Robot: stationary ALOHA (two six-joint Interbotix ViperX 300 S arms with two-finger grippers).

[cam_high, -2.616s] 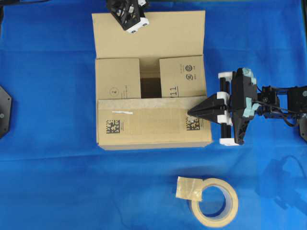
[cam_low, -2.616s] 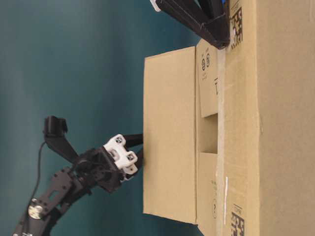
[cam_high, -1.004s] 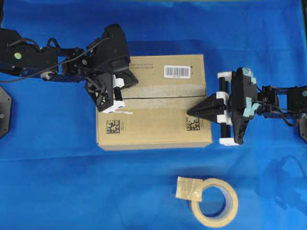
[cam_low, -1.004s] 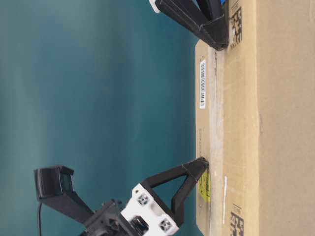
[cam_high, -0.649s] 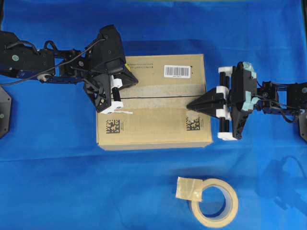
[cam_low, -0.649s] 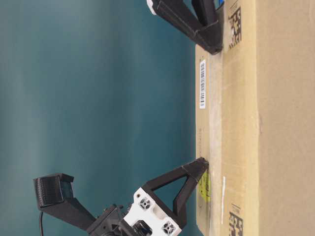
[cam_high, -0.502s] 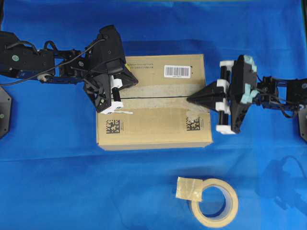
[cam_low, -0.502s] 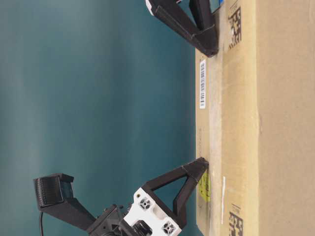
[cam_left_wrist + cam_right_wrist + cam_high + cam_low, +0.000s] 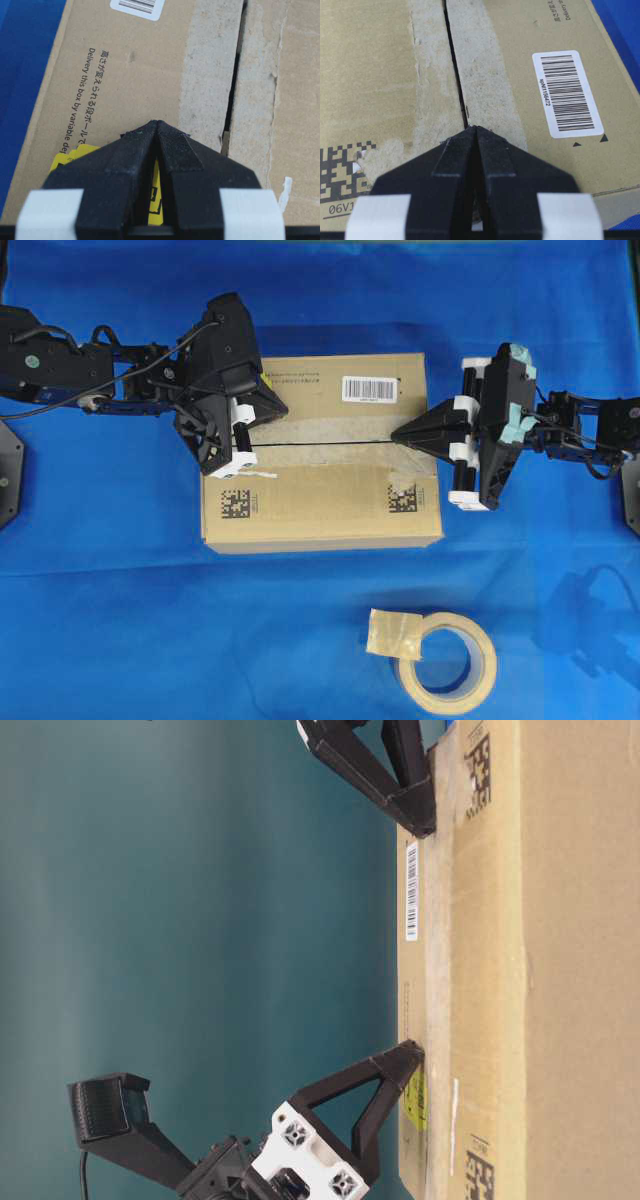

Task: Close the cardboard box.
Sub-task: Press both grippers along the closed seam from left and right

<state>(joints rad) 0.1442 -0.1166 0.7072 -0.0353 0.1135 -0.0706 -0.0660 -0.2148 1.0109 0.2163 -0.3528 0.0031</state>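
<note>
Cardboard box (image 9: 320,450) in the middle of the blue cloth (image 9: 120,620), and its two long top flaps lie flat, meeting along a narrow dark seam that runs across the lid. On each side of that seam the cardboard looks pale and scuffed, like old tape was torn away. A white barcode label (image 9: 371,389) sits on the far flap; two printed square codes (image 9: 236,502) mark the near flap, one toward each end.

From the left, the left gripper (image 9: 282,413) reaches over the box's left end, fingers drawn together into a single point — its tip rests on the far flap, right at a small yellow sticker (image 9: 67,157) and just beside the seam. The table-level view shows that tip touching the lid.

From the right, the right gripper (image 9: 396,435) comes in over the box's right end, its fingers likewise pressed together with nothing between them. Its point lies almost on the seam line, near the right edge, with the barcode label off to one side of it.

Near the front edge of the cloth — well apart from the box — a beige tape roll (image 9: 445,660) lies flat, a loose end of tape folded out from it.
</note>
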